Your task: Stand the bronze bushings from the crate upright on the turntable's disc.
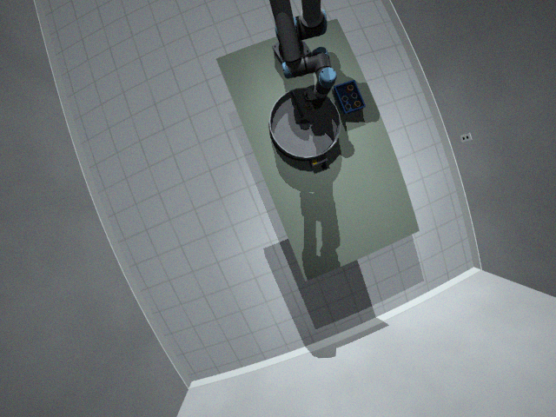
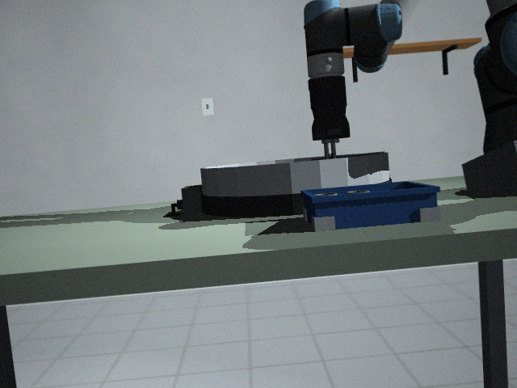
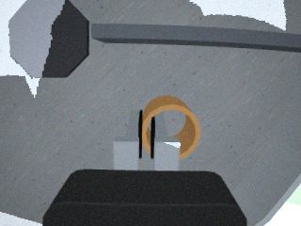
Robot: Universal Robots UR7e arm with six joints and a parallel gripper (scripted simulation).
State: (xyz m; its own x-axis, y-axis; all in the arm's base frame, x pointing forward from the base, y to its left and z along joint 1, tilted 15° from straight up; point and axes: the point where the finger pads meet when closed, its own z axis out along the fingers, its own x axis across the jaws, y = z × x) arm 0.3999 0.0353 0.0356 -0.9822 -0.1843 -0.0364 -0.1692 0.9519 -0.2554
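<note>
The fingers [image 2: 334, 150] pinch the near wall of a bronze bushing [image 3: 194, 138], one inside its bore, presumably keeping it upright for the disc [image 1: 287, 139] [image 3: 235, 94] beneath them.

Below your fingers [image 2: 333, 149], a raised wall [image 1: 270, 135] [image 2: 250, 180] rings the turntable's disc [image 1: 294, 140] [image 3: 226, 89]. In the wrist view, a straight bar [image 3: 198, 37] and an eight-sided hub [image 3: 33, 40] block you at the top; between bar and bushing [image 3: 196, 134], bare disc leaves you room.
</note>
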